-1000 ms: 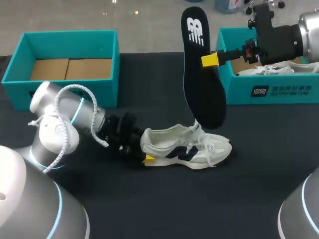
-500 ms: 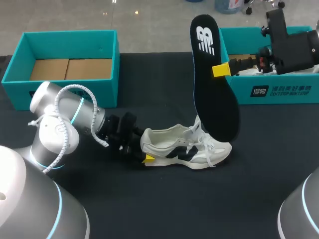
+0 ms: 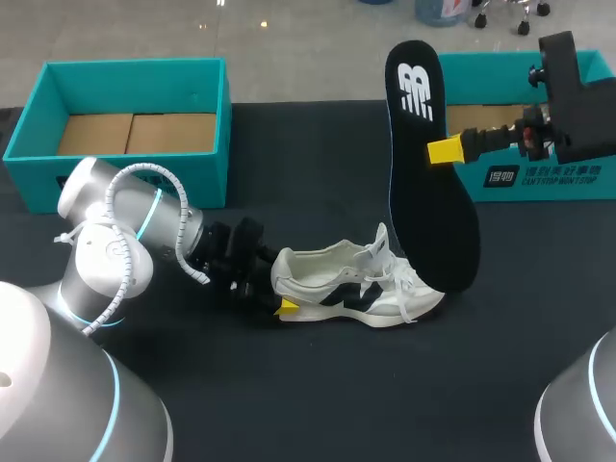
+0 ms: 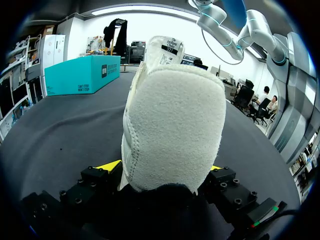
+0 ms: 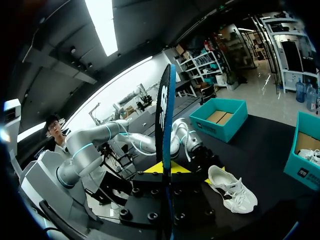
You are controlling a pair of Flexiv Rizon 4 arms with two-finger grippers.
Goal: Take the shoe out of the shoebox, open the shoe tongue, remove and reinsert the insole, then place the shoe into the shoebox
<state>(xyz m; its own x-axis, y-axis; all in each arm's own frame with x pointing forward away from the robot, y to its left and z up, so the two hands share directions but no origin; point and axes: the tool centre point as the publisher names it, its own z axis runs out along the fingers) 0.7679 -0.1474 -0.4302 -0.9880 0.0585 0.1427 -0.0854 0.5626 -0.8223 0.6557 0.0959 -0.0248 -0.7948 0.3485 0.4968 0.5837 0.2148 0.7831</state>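
The white shoe (image 3: 358,285) stands on its sole on the black table, toe to the right. My left gripper (image 3: 281,296) is at its heel. In the left wrist view the suede heel (image 4: 170,125) fills the gap in the left gripper (image 4: 162,167), with a yellow tip touching on each side. My right gripper (image 3: 450,149) is shut on the black insole (image 3: 430,178), which hangs upright, logo end up, its lower end just above the shoe's toe. In the right wrist view the insole (image 5: 164,115) shows edge-on in the right gripper (image 5: 165,169), with the shoe (image 5: 233,189) below.
An open teal shoebox (image 3: 125,72) with a cardboard floor stands at the back left. A second teal shoebox (image 3: 539,176) stands at the back right behind my right arm, and something white lies inside it (image 5: 311,156).
My right gripper has carried the insole to the right and slightly lower, so its lower end has swung from over the shoe's tongue to over the toe. Left arm and shoe have stayed still.
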